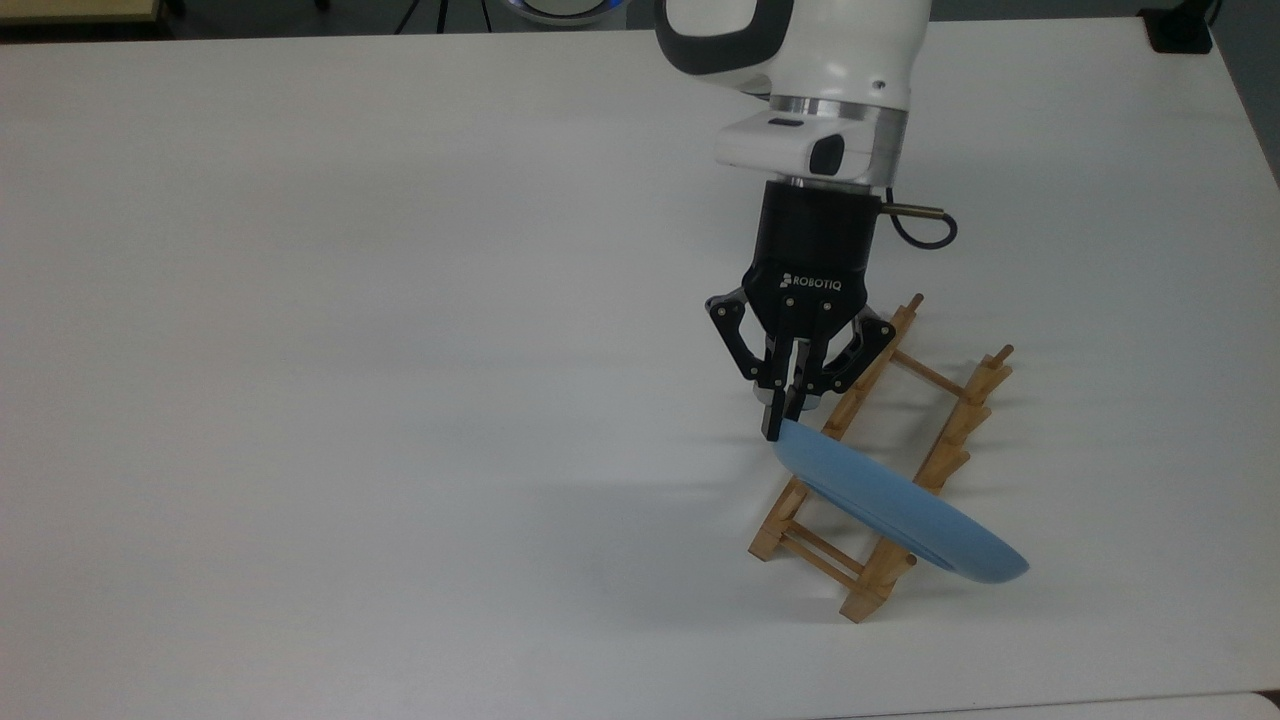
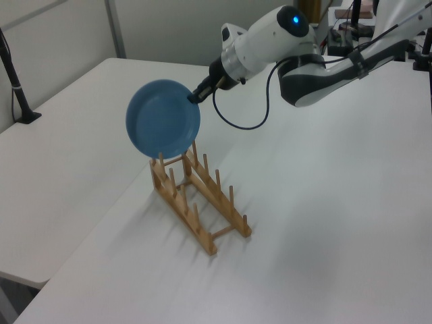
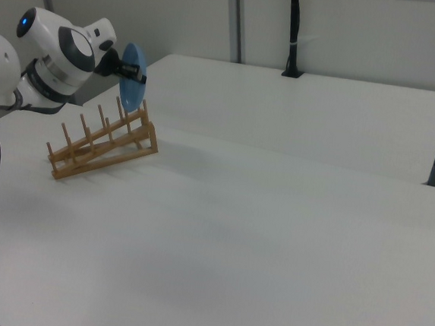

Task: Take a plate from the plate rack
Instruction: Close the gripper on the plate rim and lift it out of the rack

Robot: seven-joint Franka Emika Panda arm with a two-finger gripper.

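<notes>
The light-blue plate hangs on edge, tilted, over the far end of the wooden plate rack. My gripper is shut on the plate's upper rim, coming down from above. In the left view the plate faces the camera with the gripper pinching its upper right rim. Its lower edge sits about level with the peg tops of the rack. In the right view the plate shows edge-on above the rack, held by the gripper.
The rack stands on a wide white table. A black cable loops from the wrist. A black post stands at the table's far left edge in the left view.
</notes>
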